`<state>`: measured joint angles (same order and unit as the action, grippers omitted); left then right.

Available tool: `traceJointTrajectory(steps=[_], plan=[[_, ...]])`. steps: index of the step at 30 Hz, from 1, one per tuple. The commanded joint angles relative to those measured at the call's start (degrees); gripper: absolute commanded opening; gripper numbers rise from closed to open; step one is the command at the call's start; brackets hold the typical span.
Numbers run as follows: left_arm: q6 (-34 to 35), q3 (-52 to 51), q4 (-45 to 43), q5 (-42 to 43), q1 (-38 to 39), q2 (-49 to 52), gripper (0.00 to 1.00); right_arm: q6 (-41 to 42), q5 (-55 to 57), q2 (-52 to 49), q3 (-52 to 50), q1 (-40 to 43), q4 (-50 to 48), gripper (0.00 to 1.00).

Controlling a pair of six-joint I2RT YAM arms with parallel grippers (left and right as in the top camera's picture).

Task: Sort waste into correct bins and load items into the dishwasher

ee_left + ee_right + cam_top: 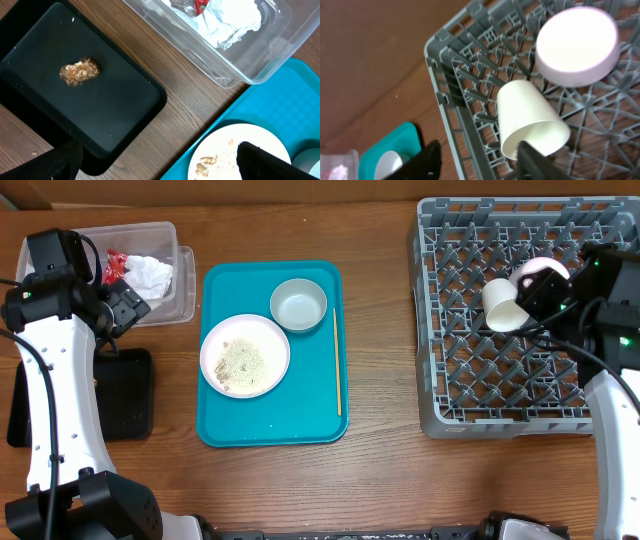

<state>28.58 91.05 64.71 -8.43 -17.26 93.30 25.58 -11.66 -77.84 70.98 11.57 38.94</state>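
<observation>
Two claws over brown wooden bench (380, 480), left claw (160, 165) wide, empty, right claw (484, 161) half-parted at small cup (525, 115) in dish rack (465, 75)

Rack (500, 425): grey, pegged grid, right side of bench. 
In it: white cup (503, 305) lying on its side across the pegs. A round white dish (540, 272) sits bottom-up just beside it. 
Plate (245, 355): white, flat, pale crumbs (242, 362) spread over it. 
Bowl (298, 305): empty, upright, just beside the plate. 
Clear tub (185, 280), far left: holds a crumpled napkin (152, 275) and a red wrapper (115, 262). 
Black tray (125, 395), near the tub: one brown scrap (80, 71).
</observation>
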Motion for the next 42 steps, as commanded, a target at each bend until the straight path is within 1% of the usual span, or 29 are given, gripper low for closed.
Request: traceJointTrajectory(steps=[1,4,7,9,13,15,19,24,29,30,42], plan=[[0.61,-0.31,-0.09,-0.55,0.02,0.44,1.0,9.77,-1.7,-5.53,1.14,-0.15,-0.28,0.54],[0.61,-0.31,-0.09,-0.55,0.02,0.44,1.0,12.15,-3.39,-9.09,1.14,-1.31,-0.31,0.54],[0.59,-0.31,-0.09,-0.55,0.02,0.44,1.0,12.17,-3.21,-11.67,1.14,-3.15,-0.33,0.52],[0.59,-0.31,-0.09,-0.55,0.02,0.44,1.0,12.2,-1.18,-12.79,1.14,-4.39,-0.26,0.5],[0.61,-0.31,-0.09,-0.55,0.02,0.44,1.0,13.73,5.16,-13.55,1.14,-6.29,0.48,0.5],[0.59,-0.31,-0.09,-0.55,0.02,0.44,1.0,13.75,6.21,-13.7,1.11,-6.47,0.35,0.49],[0.61,-0.31,-0.09,-0.55,0.02,0.44,1.0,13.97,8.85,-13.9,1.09,-6.47,0.31,0.4],[0.59,-0.31,-0.09,-0.55,0.02,0.44,1.0,14.1,10.58,-15.67,1.09,-6.47,-0.72,0.39],[0.61,-0.31,-0.09,-0.55,0.02,0.44,1.0,14.05,10.56,-17.99,1.09,-6.47,-2.34,0.27],[0.61,-0.31,-0.09,-0.55,0.02,0.44,1.0,13.86,10.54,-17.88,1.11,-6.47,-2.64,0.26],[0.61,-0.31,-0.11,-0.55,0.02,0.44,1.0,12.31,10.08,-13.22,1.16,-6.47,-2.23,0.26]])
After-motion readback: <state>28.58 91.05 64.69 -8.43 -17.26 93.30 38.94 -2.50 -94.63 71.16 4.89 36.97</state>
